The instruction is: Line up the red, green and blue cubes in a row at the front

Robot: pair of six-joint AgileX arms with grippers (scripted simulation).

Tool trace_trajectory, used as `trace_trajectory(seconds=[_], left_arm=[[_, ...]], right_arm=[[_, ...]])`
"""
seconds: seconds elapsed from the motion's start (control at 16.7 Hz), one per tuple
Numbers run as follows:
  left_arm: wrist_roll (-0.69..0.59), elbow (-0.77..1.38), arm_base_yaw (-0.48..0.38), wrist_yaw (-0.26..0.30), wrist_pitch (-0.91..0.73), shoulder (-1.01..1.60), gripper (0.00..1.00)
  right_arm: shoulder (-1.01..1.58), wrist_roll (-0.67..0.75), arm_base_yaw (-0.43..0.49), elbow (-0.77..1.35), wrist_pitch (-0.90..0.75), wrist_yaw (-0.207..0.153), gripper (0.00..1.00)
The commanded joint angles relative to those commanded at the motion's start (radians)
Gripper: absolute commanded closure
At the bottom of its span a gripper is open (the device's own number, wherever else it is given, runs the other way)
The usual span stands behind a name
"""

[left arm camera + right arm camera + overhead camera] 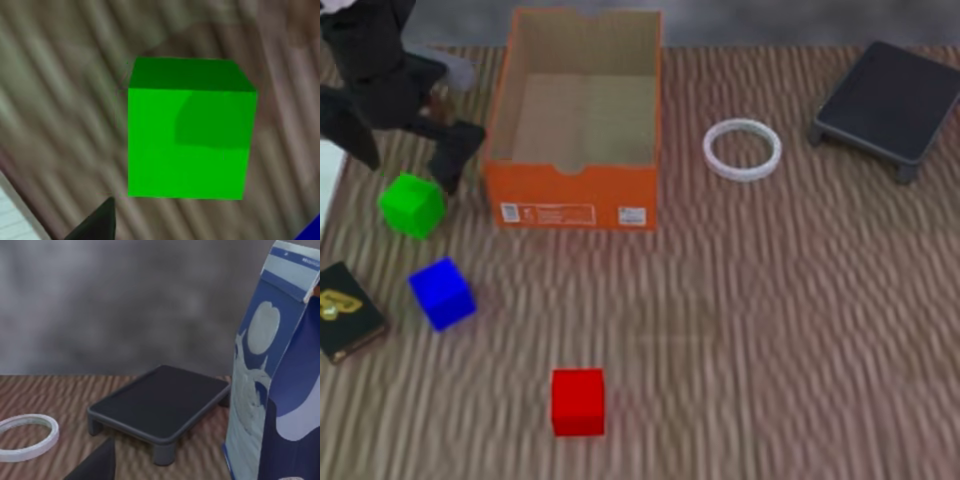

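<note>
Our left gripper [408, 160] hangs over the far left part of the table [770, 320], its two dark fingers [455, 155] spread wide, one on each side of the space just behind the green cube [412, 205]. The fingers do not touch the cube; nothing is held. In the left wrist view the green cube [189, 135] fills the middle of the picture, directly below the tool, with one dark fingertip [97, 225] showing at the edge and clear of the cube's face.

The green cube sits flat on the table, turned a little so its edges run askew to the table's edges. A cube has no long axis, so we can give only that slight twist. The blue cube [442, 293] lies nearer the front than the tool, just past the green one and apart from it, twisted about as much; a blue corner [310, 231] shows in the left wrist view. The red cube [578, 401] rests well away from the tool, toward the front and middle, squared up with the table's edges.

Beside the tool on its right stands the open orange box [575, 200].

Our right arm is out of the top view; we cannot tell how its gripper stands.
</note>
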Motion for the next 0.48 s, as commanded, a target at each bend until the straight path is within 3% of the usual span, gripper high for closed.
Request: trace_trajectory(seconds=[0.18,0.48], left_arm=[[0.072,0.061,0.055,0.003,-0.012,0.033,0.0],[0.074,0.059,0.055,0.002,-0.007,0.032,0.0]], right_arm=[[0.0,0.0,0.0,0.0,0.0,0.0,0.0],[0.0,0.0,0.0,0.0,0.0,0.0,0.0]])
